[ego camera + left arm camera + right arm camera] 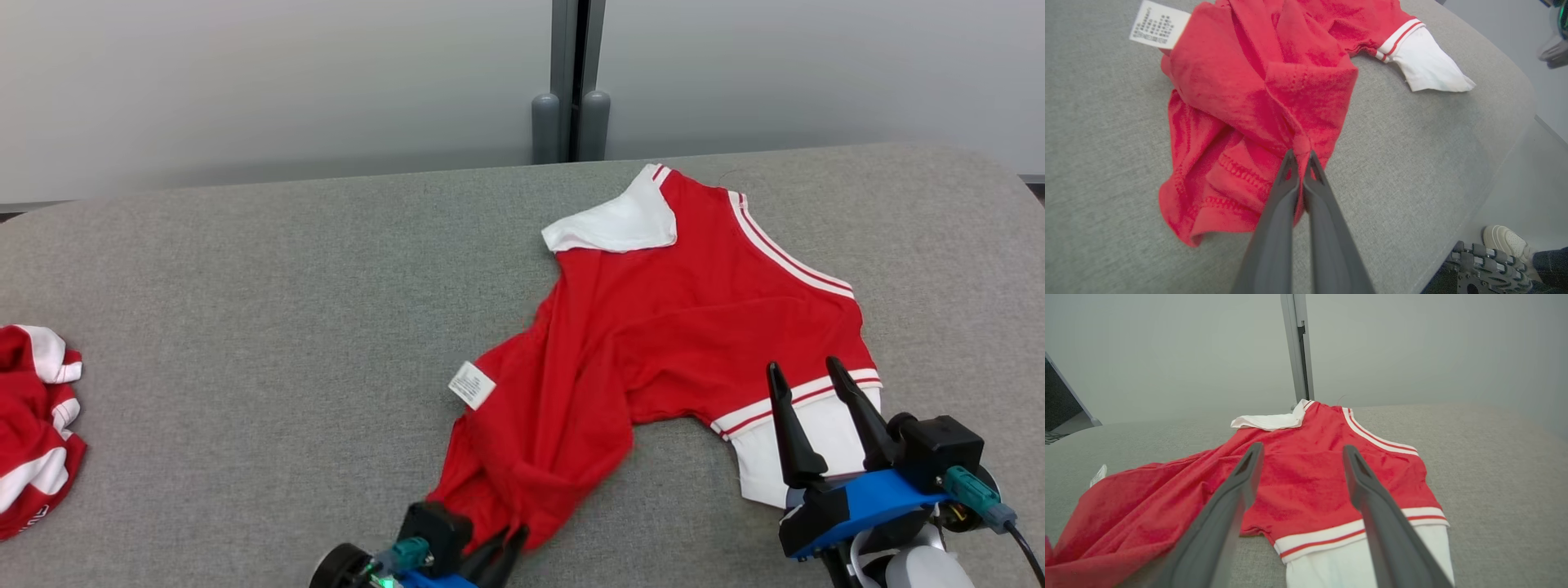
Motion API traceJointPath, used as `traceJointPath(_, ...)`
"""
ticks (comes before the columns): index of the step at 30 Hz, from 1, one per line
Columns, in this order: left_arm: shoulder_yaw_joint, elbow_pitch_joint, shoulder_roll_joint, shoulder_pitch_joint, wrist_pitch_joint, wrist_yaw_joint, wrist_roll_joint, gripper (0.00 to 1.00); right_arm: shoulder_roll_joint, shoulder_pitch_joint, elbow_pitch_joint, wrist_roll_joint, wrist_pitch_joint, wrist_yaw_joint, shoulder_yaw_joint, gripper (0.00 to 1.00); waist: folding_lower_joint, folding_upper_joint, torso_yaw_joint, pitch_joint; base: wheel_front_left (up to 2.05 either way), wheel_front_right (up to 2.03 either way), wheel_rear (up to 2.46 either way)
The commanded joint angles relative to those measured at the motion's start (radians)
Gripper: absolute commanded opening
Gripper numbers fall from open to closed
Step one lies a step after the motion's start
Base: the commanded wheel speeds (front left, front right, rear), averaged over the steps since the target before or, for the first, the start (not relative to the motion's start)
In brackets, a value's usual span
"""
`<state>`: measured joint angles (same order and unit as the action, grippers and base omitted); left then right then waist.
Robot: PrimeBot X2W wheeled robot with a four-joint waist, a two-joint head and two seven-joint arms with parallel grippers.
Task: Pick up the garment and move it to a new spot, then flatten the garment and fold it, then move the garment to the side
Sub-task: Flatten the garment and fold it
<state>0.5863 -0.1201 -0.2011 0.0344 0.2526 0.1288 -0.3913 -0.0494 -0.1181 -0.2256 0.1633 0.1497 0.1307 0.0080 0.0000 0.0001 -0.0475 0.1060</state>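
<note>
Garment: red shirt (694,310) with white sleeves, lying right of centre on the grey worktop (245,327); top half lying fairly spread, lower half bunching into a twisted wad toward the near edge.
Left claw: left claw (500,549) pinching tight on the bunched hem at the near edge; left wrist view showing red cloth wedging between the two tips.
Right claw: right claw (802,365) standing wide apart, hovering over the near white sleeve (816,433), gripping nothing.
Care label: care label (472,384) sticking out on the shirt's left side, so it is probably lying inside out.
Other cloth: second red-and-white garment (33,425) sitting crumpled at the worktop's far left, well apart.
Progress: looking partway; the flattening is under way, with one claw holding and most of the cloth resting on the worktop.
Remaining: the rest of the flattening, folding and setting aside are all waiting.
</note>
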Motion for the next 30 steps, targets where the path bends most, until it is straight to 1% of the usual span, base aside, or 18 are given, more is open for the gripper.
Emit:
traceJointPath(1,0.009,0.007,-0.008,-0.003,0.006,0.001,-0.003,0.98,-0.002,0.004,0.003,0.005,-0.003,0.0,0.001,1.0,0.0,-0.0001,0.0,-0.001,0.0,0.0,0.0)
traceJointPath(2,0.035,0.014,-0.017,-0.008,0.019,0.001,-0.003,1.0,-0.002,0.004,0.004,0.005,-0.004,0.0,0.003,1.0,0.0,-0.0001,0.001,-0.004,0.0,0.0,0.0)
traceJointPath(5,0.093,0.023,-0.038,-0.016,0.042,0.001,-0.021,1.0,-0.002,0.006,0.005,0.007,-0.007,0.0,0.008,1.0,0.0,-0.0001,0.0,-0.011,0.0,0.0,0.0)
traceJointPath(8,0.105,0.041,-0.055,-0.015,0.068,0.001,-0.033,1.0,-0.002,0.009,0.007,0.009,-0.008,0.0,0.01,1.0,0.0,-0.0001,-0.002,-0.017,0.0,0.0,0.0)
traceJointPath(10,0.082,0.068,-0.061,-0.011,0.079,-0.016,-0.048,1.0,-0.002,0.014,0.009,0.011,-0.008,0.0,0.008,1.0,0.0,-0.0001,-0.004,-0.018,0.0,0.0,0.0)
traceJointPath(13,0.034,0.111,-0.075,0.015,0.067,-0.051,-0.048,1.0,-0.002,0.02,0.009,0.013,-0.005,0.0,0.003,1.0,0.0,-0.0001,-0.006,-0.019,0.0,0.0,0.0)
traceJointPath(16,-0.001,0.122,-0.077,0.032,0.067,-0.079,-0.053,1.0,-0.002,0.022,0.01,0.017,-0.004,0.0,0.002,1.0,0.0,-0.0001,-0.01,-0.019,0.0,0.0,0.0)
traceJointPath(18,-0.02,0.103,-0.069,0.047,0.079,-0.091,-0.073,1.0,-0.002,0.017,0.009,0.017,-0.004,0.0,0.004,1.0,0.0,-0.0001,-0.013,-0.017,0.0,0.0,0.0)
traceJointPath(21,-0.035,0.055,-0.048,0.085,0.091,-0.084,-0.105,1.0,-0.002,0.009,0.006,0.02,-0.002,0.0,0.008,1.0,0.0,-0.0001,-0.019,-0.012,0.0,0.0,0.0)
traceJointPath(26,-0.052,-0.065,0.001,0.163,0.093,-0.083,-0.141,1.0,-0.002,-0.004,0.0,0.028,0.003,0.0,0.02,1.0,0.0,-0.0001,-0.031,0.0,0.0,0.0,0.0)
traceJointPath(30,-0.067,-0.165,0.037,0.217,0.095,-0.095,-0.158,1.0,-0.002,-0.019,-0.007,0.029,0.009,0.0,0.029,1.0,0.0,-0.0001,-0.042,0.01,0.0,0.0,0.0)
